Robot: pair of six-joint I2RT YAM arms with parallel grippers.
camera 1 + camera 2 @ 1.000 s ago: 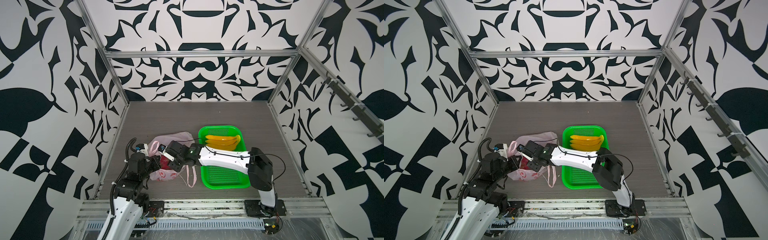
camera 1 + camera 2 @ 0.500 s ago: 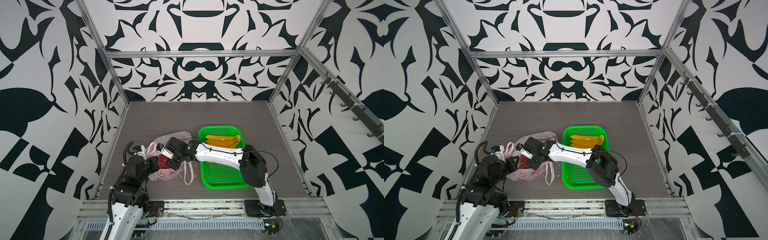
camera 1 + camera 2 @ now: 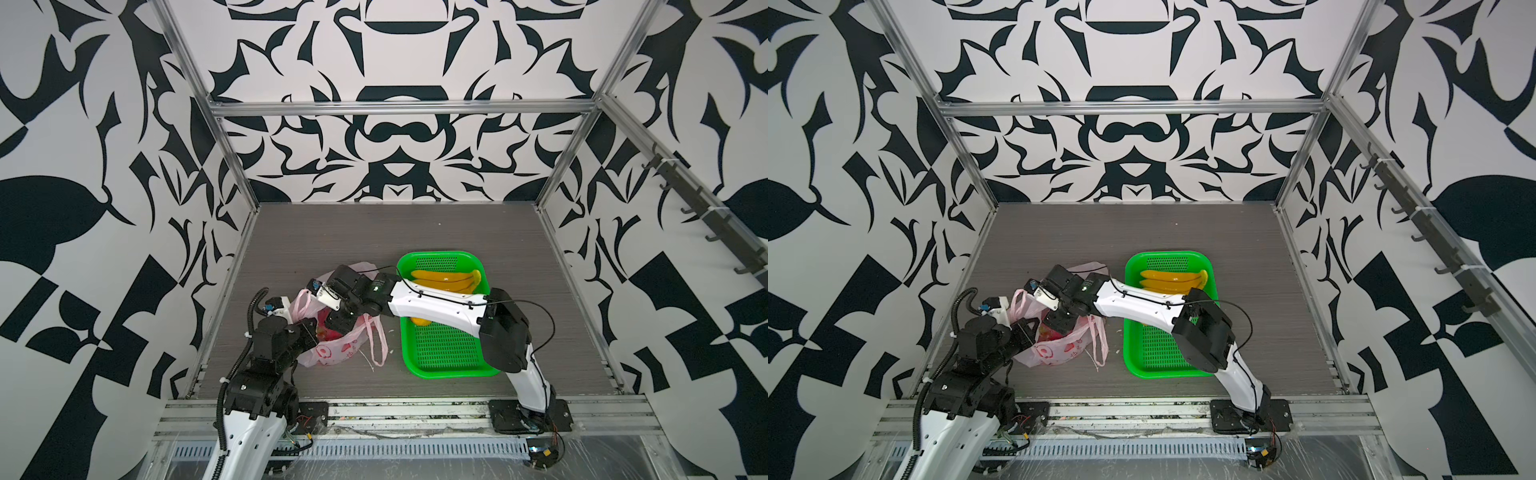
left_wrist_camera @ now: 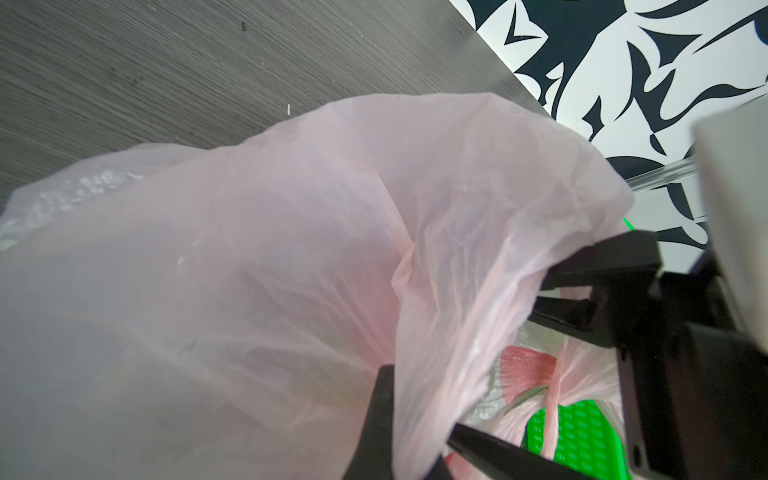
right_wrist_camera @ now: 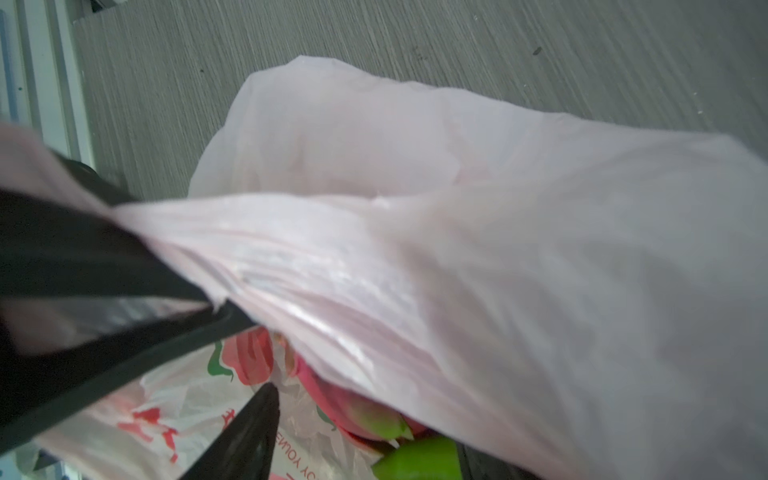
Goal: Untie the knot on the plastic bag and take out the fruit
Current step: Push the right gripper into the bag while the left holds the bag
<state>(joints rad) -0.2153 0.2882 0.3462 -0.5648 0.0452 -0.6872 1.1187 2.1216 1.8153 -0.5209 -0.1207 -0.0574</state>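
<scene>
right gripper deeper in plastic bag mouth, fingers spread wider

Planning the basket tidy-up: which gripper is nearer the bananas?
Right. The right gripper hangs over the plastic bag, toward the bananas; the left gripper pinches its rim, farther off.

Pale pink bag with red fruit prints and lettering; magenta, green-tipped dragon fruit; green perforated basket; yellow bananas; grey wood-grain table; black-and-white patterned walls

The plastic bag looks thin, translucent and glossy; the table, matt grey wood grain.
</scene>
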